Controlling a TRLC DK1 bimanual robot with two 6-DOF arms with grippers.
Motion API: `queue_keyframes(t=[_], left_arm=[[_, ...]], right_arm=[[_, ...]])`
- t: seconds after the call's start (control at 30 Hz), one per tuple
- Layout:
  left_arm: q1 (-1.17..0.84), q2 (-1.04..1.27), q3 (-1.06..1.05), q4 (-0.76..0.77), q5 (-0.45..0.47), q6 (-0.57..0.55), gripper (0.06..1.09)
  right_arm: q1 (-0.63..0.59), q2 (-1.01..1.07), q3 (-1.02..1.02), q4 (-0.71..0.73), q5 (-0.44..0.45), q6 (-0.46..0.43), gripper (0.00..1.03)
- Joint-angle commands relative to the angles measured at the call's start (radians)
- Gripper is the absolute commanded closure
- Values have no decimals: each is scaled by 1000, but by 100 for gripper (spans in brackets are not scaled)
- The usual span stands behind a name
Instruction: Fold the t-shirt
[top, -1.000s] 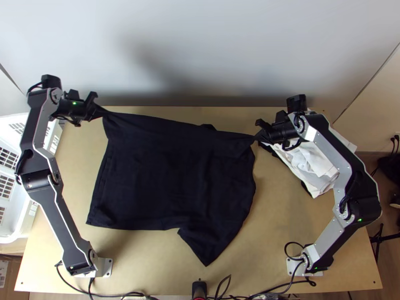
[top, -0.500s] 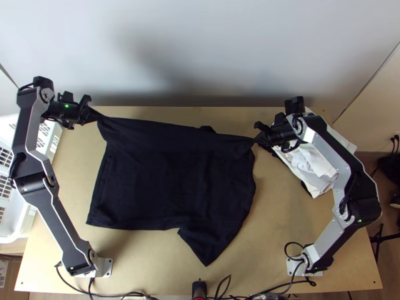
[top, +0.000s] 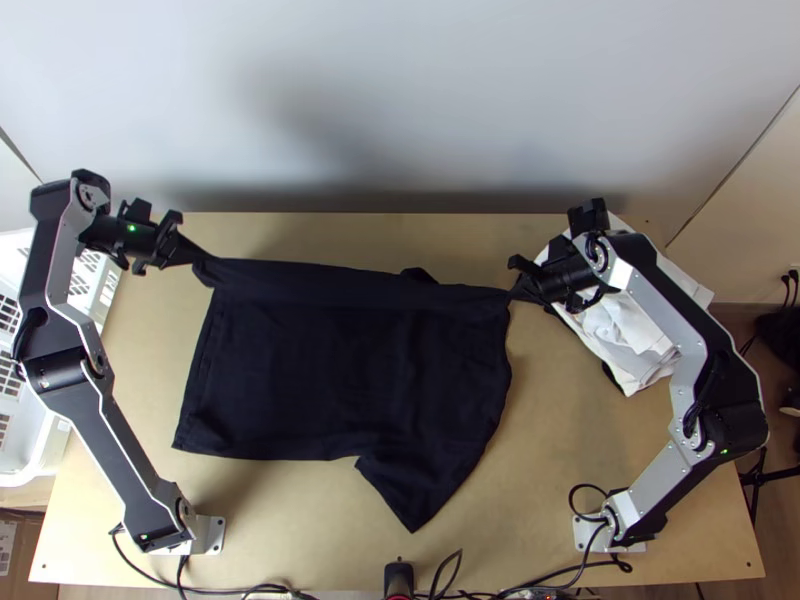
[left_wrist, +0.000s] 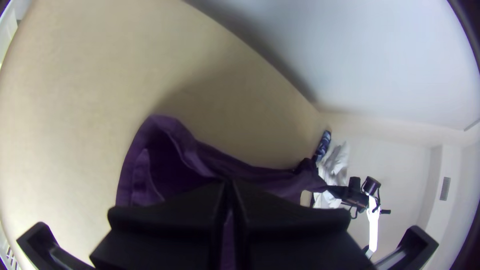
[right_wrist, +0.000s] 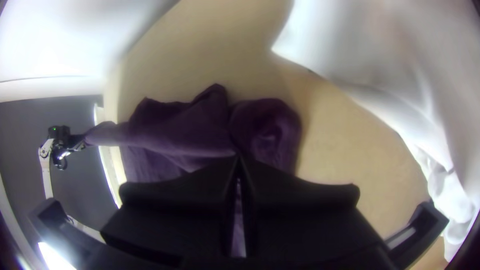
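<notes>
- Both grippers have shifted toward the table's near edge since the earlier frame – the right one slightly – bringing the t-shirt's far edge with them
- Left gripper (top: 200, 257): fingers closed on the far-left corner of the t-shirt (top: 330, 370)
- Right gripper (top: 517, 291): fingers closed on the far-right corner
- T-shirt: dark, far edge stretched between the grippers; remainder spread on the table (top: 570, 450), one part jutting toward the near edge
- White cloth (top: 625, 322): bunched beneath the right arm – white crate (top: 52, 440) at far left
</notes>
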Motion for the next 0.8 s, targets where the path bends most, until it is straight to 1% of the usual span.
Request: queue_keyframes(t=[0.0,0.23,0.33,0.57,0.77], left_arm=[[26,-13,-88,-20,-1,96,105],[55,-2,-179,-21,-4,179,105],[61,24,-209,-21,-21,205,105],[86,98,-223,-15,-53,222,105],[101,131,-226,-14,-76,247,105]], right_arm=[[2,-17,-34,-55,-2,-35,100],[21,-41,-94,-68,-2,-43,100],[39,-43,-119,-69,-2,-49,100],[76,-35,-218,-51,0,-51,100],[91,-27,-309,8,9,-49,100]])
